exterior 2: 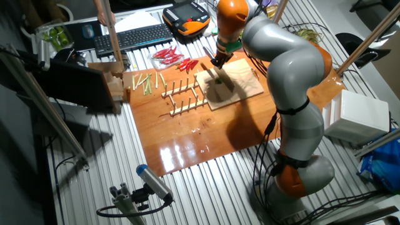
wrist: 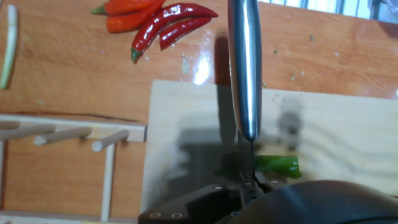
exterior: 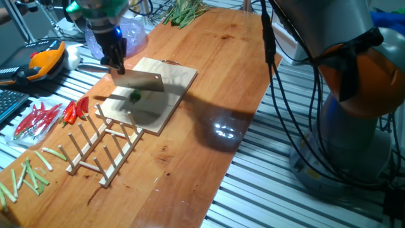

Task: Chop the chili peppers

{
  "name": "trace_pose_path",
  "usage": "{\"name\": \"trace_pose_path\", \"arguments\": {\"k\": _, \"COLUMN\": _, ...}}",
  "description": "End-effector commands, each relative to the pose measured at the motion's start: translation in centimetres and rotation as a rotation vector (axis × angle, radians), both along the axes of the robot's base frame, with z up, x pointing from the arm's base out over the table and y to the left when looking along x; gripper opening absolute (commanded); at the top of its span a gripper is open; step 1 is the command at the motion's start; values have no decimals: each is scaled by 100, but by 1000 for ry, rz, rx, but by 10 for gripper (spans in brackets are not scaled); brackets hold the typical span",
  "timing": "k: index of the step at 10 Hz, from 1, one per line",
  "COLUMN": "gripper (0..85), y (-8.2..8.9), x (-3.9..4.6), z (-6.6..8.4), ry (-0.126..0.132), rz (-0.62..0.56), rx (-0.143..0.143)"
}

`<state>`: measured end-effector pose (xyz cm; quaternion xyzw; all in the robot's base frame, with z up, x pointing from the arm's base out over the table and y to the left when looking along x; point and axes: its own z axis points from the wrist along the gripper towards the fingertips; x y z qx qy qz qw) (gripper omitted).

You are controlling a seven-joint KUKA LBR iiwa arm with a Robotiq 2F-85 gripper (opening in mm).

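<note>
Wood-topped counter (exterior: pixel 240 57) sits on a slatted metal bench, cluttered with a peg rack (exterior: pixel 104 144), red chilies (wrist: pixel 163 22) and pale stalk sticks (exterior: pixel 28 174). On it lies a pale cutting board (exterior: pixel 166 104), and my pincer (exterior: pixel 115 58) hangs above it, clamped on a cleaver (exterior: pixel 140 82) whose broad blade points down at the board. One green chili pepper (wrist: pixel 278 164) lies on the board directly beneath the blade. From the hand view its long axis runs across the blade's line, nearly at right angles, with the visible length sticking out to one side of the edge; what lies on the other side is lost in shadow. I judge a straight drop would cut through it crosswise.
</note>
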<state>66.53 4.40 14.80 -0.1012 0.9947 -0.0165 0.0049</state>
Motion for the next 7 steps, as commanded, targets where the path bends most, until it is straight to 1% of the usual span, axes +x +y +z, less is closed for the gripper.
{"name": "trace_pose_path", "arguments": {"k": 1, "gripper": 0, "y": -17, "x": -11, "z": -47, "ry": -3, "rz": 0, "rx": -6}}
{"name": "trace_pose_path", "arguments": {"k": 2, "gripper": 0, "y": -31, "x": -25, "z": -86, "ry": 6, "rz": -8, "rx": -14}}
{"name": "trace_pose_path", "arguments": {"k": 3, "gripper": 0, "y": -48, "x": -56, "z": -117, "ry": 6, "rz": -8, "rx": -29}}
{"name": "trace_pose_path", "arguments": {"k": 4, "gripper": 0, "y": -62, "x": -101, "z": -143, "ry": 3, "rz": -10, "rx": -14}}
{"name": "trace_pose_path", "arguments": {"k": 6, "gripper": 0, "y": -44, "x": -166, "z": -200, "ry": -2, "rz": -15, "rx": -20}}
{"name": "trace_pose_path", "arguments": {"k": 7, "gripper": 0, "y": -63, "x": -183, "z": -216, "ry": -3, "rz": -13, "rx": -12}}
